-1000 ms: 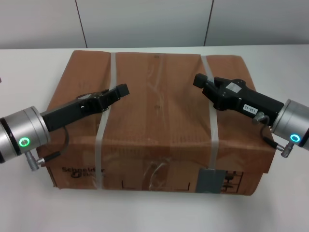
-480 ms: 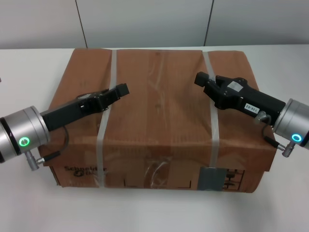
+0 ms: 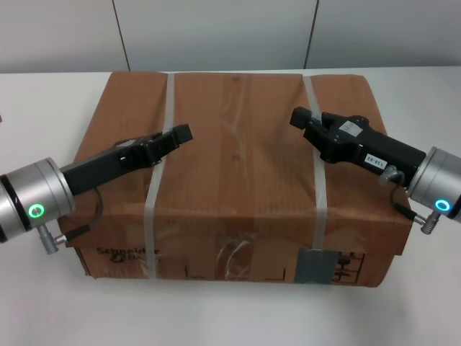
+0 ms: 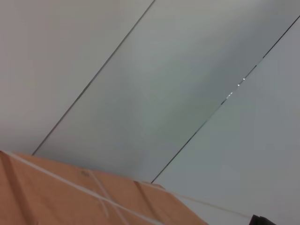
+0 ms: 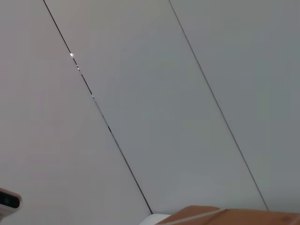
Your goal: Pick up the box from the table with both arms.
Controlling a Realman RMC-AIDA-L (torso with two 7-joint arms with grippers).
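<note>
The brown cardboard box (image 3: 238, 166) fills the middle of the white table (image 3: 43, 101) in the head view. Two white straps run front to back over it, a left strap (image 3: 153, 194) and a right strap (image 3: 319, 194), and a grey label (image 3: 315, 267) is on its near side. My left gripper (image 3: 180, 135) lies low across the box top by the left strap. My right gripper (image 3: 299, 117) lies across the top at the right strap. A corner of the box shows in the left wrist view (image 4: 70, 201) and in the right wrist view (image 5: 225, 216).
A grey panelled wall (image 3: 216, 32) stands behind the table. White tabletop shows to the left, to the right and in front of the box. Both wrist views look mostly at the wall.
The box looks about the same size and its far edge sits a little higher in the head view. Both grippers keep their places on the box top.
</note>
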